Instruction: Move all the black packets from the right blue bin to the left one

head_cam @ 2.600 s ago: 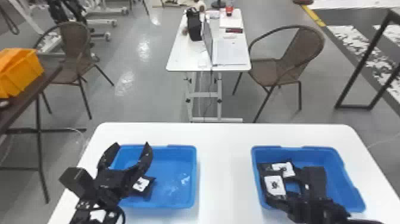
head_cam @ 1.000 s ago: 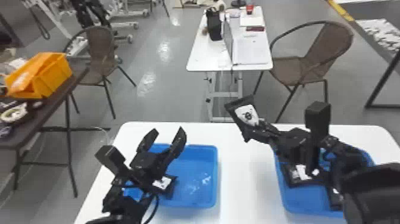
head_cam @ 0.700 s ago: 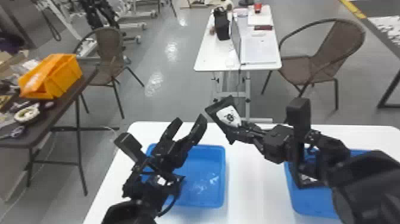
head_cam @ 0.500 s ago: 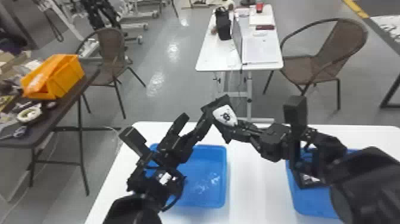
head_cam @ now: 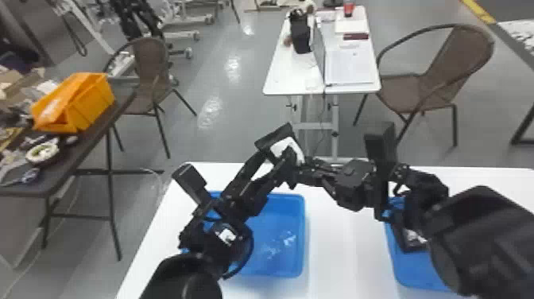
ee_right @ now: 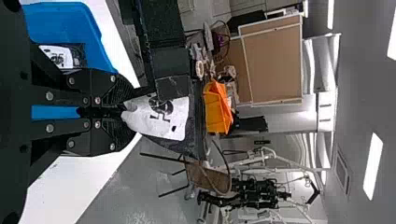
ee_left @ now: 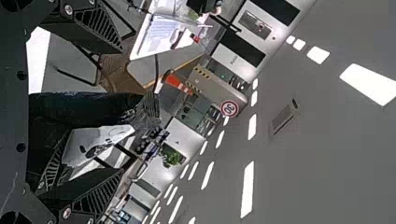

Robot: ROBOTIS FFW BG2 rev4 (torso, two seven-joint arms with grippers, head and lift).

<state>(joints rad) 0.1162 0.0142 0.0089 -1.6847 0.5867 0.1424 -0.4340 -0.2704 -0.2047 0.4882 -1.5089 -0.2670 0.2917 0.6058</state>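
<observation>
The right gripper (head_cam: 304,165) is over the white table (head_cam: 343,246), toward its far side and nearer the left bin than the right one, its fingers clamped on one end of a black packet with a white label (head_cam: 284,145). The packet is up in the air and tilted, and its other end lies between the fingers of the left gripper (head_cam: 278,156), which stand apart on either side of it; in the left wrist view there is space between these fingers and the label, though whether either touches the packet's black edge I cannot tell. Below, the left blue bin (head_cam: 300,238) sits on the table with a second packet (ee_right: 58,57) in it, label showing. The right blue bin (head_cam: 401,274) holds another packet (head_cam: 415,239), partly hidden behind the right arm. Off to the left, an orange crate (head_cam: 89,105) stands on a dark table (head_cam: 77,149) beside a roll of tape (head_cam: 42,153). Farther away, a smaller white table (head_cam: 284,75) carries what looks like an open laptop (head_cam: 349,65), with a brown wicker chair (head_cam: 449,75) to its right and another wicker chair (head_cam: 151,63) well apart to its left.
</observation>
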